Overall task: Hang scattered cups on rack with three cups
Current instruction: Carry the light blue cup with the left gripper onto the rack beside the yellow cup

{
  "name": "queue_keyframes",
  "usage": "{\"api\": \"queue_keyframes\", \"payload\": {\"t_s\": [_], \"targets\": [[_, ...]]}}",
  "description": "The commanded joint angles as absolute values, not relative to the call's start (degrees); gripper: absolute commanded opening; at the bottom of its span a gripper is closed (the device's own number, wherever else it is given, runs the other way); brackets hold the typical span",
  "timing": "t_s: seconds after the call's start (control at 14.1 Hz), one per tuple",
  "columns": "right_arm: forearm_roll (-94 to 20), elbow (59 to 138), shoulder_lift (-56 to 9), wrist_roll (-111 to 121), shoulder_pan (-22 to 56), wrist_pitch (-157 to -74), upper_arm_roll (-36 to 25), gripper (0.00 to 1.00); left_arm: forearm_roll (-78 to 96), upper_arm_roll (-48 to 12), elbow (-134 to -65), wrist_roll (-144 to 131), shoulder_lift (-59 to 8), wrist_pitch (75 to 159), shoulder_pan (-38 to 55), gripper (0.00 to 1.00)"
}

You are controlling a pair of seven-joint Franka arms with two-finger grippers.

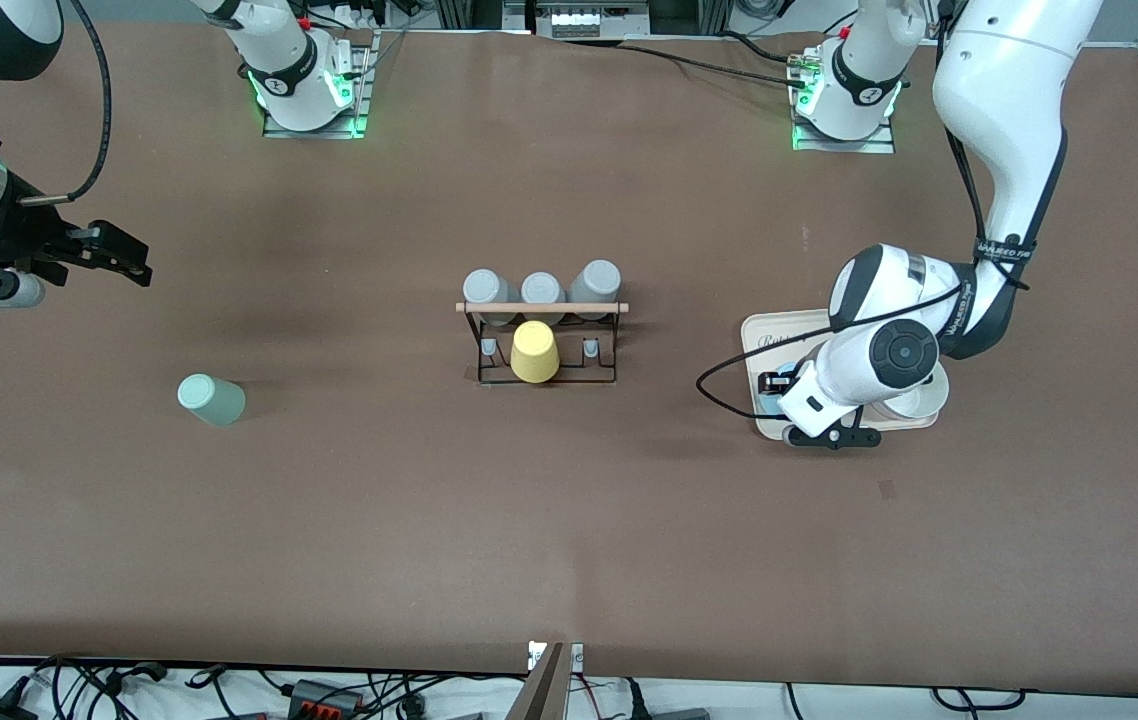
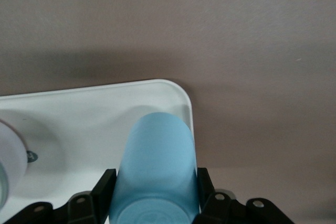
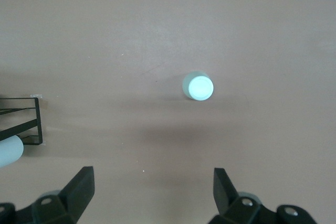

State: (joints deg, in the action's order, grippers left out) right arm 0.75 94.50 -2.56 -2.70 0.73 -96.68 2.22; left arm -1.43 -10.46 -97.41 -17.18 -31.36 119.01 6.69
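Observation:
My left gripper is shut on the light blue cup, one black finger on each side of it, at a corner of the cream tray. In the front view the left hand hides most of that cup. The pale mint cup stands on the table toward the right arm's end, nearer the front camera than the rack. The mint cup also shows in the right wrist view. My right gripper hangs open and empty over the table near that end, its fingers wide apart.
Three grey cups sit along the rack's wooden rod. A yellow cup sits on the rack's side nearer the front camera. A white cup stands on the tray under the left arm.

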Motion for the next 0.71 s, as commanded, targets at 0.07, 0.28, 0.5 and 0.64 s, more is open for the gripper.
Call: {"api": "queue_keyframes", "payload": {"t_s": [0.07, 0.28, 0.5, 0.64], "targets": [[1.4, 93.6, -2.9, -1.9, 0.9, -96.5, 2.2, 1.00, 1.4, -10.4, -82.4, -21.6, -31.2, 103.8, 11.8, 0.00], [1.4, 93.6, -2.8, -1.9, 0.9, -96.5, 2.2, 1.00, 7.6, -10.4, -77.2, -39.9, -33.3, 102.1, 16.2, 0.00], [1.4, 93.6, -2.9, -1.9, 1.0, -96.5, 2.2, 1.00, 22.4, -10.3, -73.2, -60.1, -36.6, 104.5, 16.9, 0.00], [1.4, 93.6, -2.9, -1.9, 0.9, -96.5, 2.2, 1.00, 24.3, -10.4, -73.6, -62.9, -36.8, 110.1, 17.9, 0.00]]}}
